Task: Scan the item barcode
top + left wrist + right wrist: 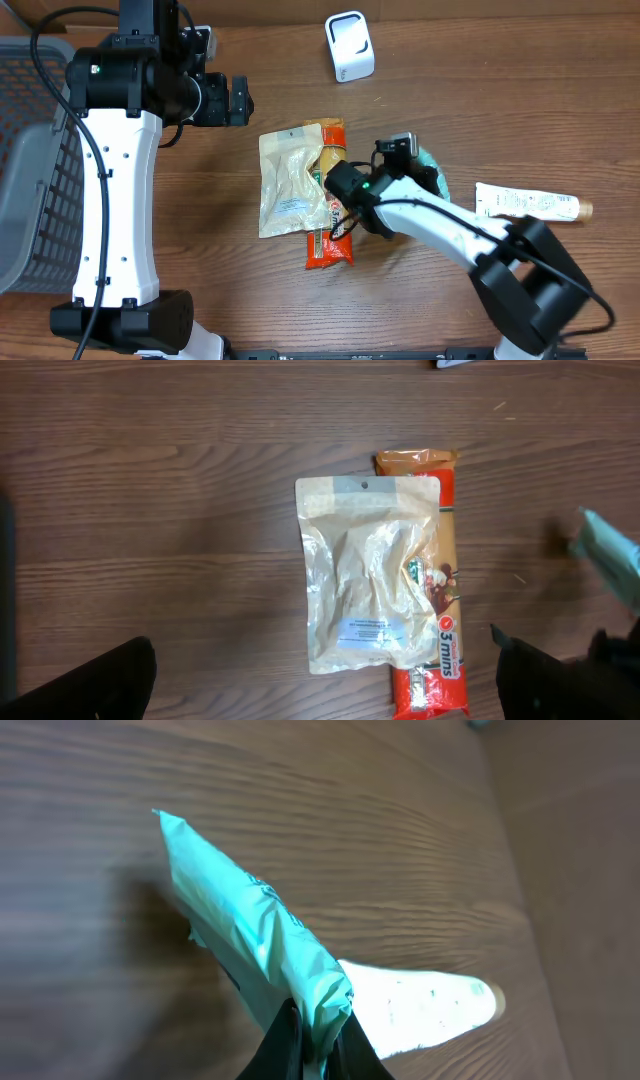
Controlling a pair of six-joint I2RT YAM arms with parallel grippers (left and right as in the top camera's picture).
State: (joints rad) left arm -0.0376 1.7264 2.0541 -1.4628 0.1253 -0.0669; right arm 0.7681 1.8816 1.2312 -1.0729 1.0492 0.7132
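- Nearest me on the worktop (240, 285), the orange noodle packet (330, 248) lies flat, and the cream pouch (288, 185) overlaps its left side. Neither is being handled, so I judge them to be waiting their turn.
- Just right of that pile, my right fingers (272, 1055) are pressed together on one end of the mint-green packet (250, 910). It juts out tilted and, as far as I can judge, clear of the wood. I take this as the item to scan, lifted so a printed face can be turned to the reader. I cannot find its barcode in any view.
- The white tube (525, 203) lies flat well apart on the right, out of any path I would choose.
- My left fingers (90, 685) are spread wide and hold nothing. They hover to the left of the pile and beyond it, looking down on the pouch. I read that arm as parked out of the way.
- The grey basket (30, 150) fills the left edge, behind the left arm. It is probably there for scanned goods.
- Farthest off, the white scanner (350, 45) stands near the far edge. Bare wood lies between it and the held packet, so the route goes far and slightly left.
- The risks I see are the packet's loose end brushing the orange packet's far tip, and my right wrist hanging over the pile.
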